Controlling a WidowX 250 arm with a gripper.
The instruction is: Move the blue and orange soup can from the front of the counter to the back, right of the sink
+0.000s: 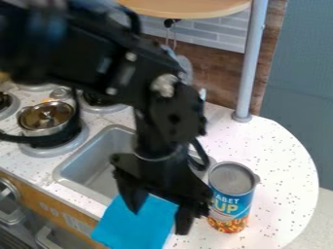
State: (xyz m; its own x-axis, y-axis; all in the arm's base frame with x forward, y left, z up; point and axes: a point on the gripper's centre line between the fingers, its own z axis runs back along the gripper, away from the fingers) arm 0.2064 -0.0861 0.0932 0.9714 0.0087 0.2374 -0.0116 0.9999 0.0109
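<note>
The black gripper [158,211] hangs over the front right part of the sink, pointing down. Its two fingers stand wide apart, and blue cloth shows between them. That blue cloth [133,226] lies at the sink's front right corner and the counter's front edge; the gripper covers its upper part. Whether the fingers touch it, I cannot tell. Just right of the gripper a soup can [231,197] stands upright on the white counter, its left side close to the right finger.
The grey sink [101,168] lies left of the gripper, partly behind the arm. A metal pot [46,119] sits on a stove burner at the left. Behind the can, a grey pole [249,63] rises from the speckled counter [280,160] to a round wooden shelf [185,7].
</note>
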